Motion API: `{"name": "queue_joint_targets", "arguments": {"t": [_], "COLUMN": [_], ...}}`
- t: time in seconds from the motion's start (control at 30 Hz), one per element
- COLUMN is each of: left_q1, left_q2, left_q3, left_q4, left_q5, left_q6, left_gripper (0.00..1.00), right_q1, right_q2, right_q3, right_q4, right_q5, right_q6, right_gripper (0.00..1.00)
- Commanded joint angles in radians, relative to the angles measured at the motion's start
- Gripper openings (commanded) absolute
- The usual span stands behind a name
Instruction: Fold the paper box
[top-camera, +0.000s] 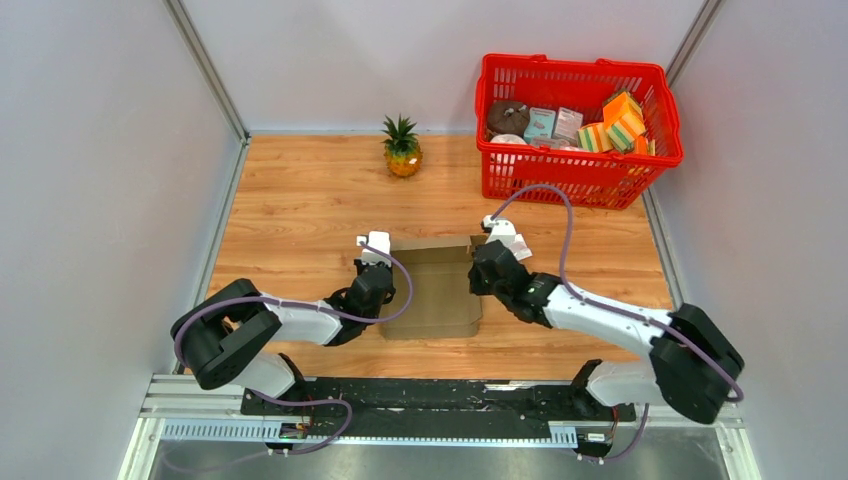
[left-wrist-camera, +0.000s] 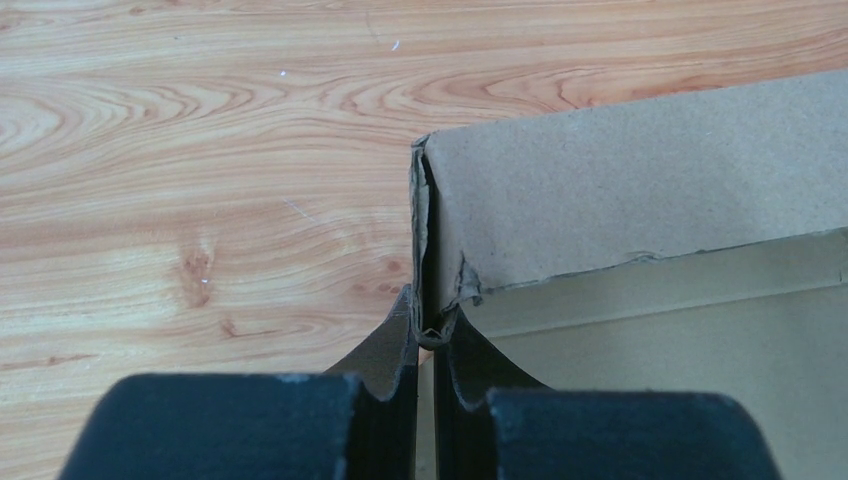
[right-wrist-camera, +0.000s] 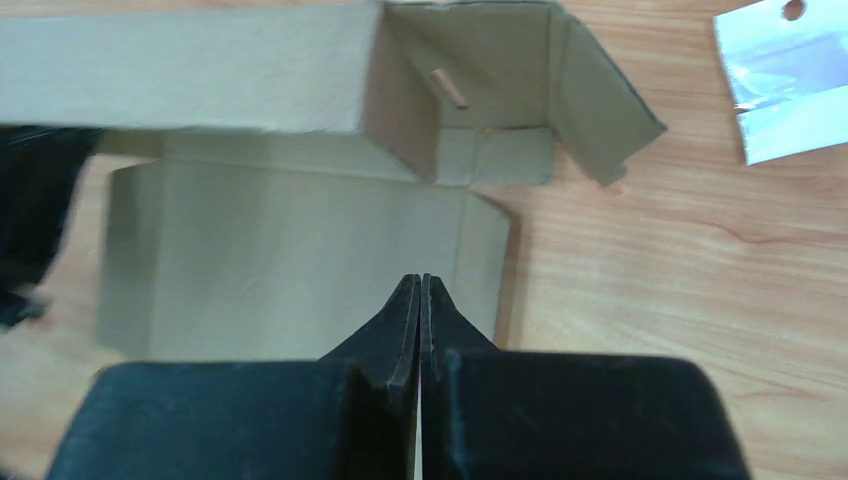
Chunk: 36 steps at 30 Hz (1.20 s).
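Left jaws pinch a wall corner of the box (left-wrist-camera: 620, 180). Right jaws are pressed together, empty, above its right side. It sits on the tabletop (top-camera: 300, 200) between the arms.

Wood-grain table (top-camera: 300, 200), pale grey walls (top-camera: 100, 150)

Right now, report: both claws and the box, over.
Left claw shut on the box at its left edge. Right claw shut, empty, above the box floor. Back wall up, right end flaps open. White tag right of box, apart.
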Motion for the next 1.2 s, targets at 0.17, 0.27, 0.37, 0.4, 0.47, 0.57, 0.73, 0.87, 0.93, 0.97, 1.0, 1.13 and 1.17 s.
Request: {"name": "queue_joint_targets", "arguments": {"t": [0.17,0.27,0.37,0.4,0.47,0.57,0.73,0.87,0.93,0.97,1.0,1.13,1.17], "left_q1": [-0.002,-0.002,-0.002,-0.002,-0.002,-0.002,-0.003,-0.002,-0.002,-0.002,-0.002,-0.002,-0.002], "left_q2": [0.032,0.031,0.022,0.023,0.022,0.009,0.005,0.008,0.006,0.008,0.008,0.009,0.008], "left_q3": [0.007,0.005,0.004,0.005,0.007,0.007,0.007,0.004,0.004,0.005,0.002,-0.001,-0.002], "left_q4": [-0.071,-0.07,-0.071,-0.071,-0.071,-0.091,-0.093,-0.09,-0.088,-0.086,-0.085,-0.08,-0.08], "left_q5": [0.041,0.038,0.044,0.044,0.047,0.044,0.043,0.038,0.038,0.038,0.039,0.047,0.047], "left_q6": [-0.012,-0.012,-0.009,-0.009,-0.006,-0.002,-0.002,-0.004,-0.004,-0.004,-0.007,-0.012,-0.013], "left_gripper": [0.0,0.0,0.0,0.0,0.0,0.0,0.0,0.0,0.0,0.0,0.0,0.0,0.0], "right_q1": [0.021,0.02,0.018,0.02,0.02,0.018,0.012,0.009,0.008,0.006,0.008,0.008,0.009], "right_q2": [0.207,0.204,0.202,0.207,0.227,0.254,0.285,0.325,0.351,0.359,0.365,0.365,0.357], "right_q3": [0.006,-0.043,-0.086,-0.089,-0.088,-0.085,-0.119,-0.119,-0.116,-0.113,-0.109,-0.106,-0.112], "right_q4": [0.199,0.241,0.305,0.314,0.319,0.301,0.406,0.449,0.462,0.462,0.462,0.472,0.491], "right_q5": [0.373,0.398,0.401,0.401,0.406,0.435,0.392,0.384,0.384,0.387,0.393,0.395,0.399], "right_q6": [0.021,0.046,0.043,0.047,0.064,0.106,0.095,0.106,0.11,0.112,0.113,0.107,0.098], "right_gripper": [0.0,0.0,0.0,0.0,0.0,0.0,0.0,0.0,0.0,0.0,0.0,0.0,0.0]}}
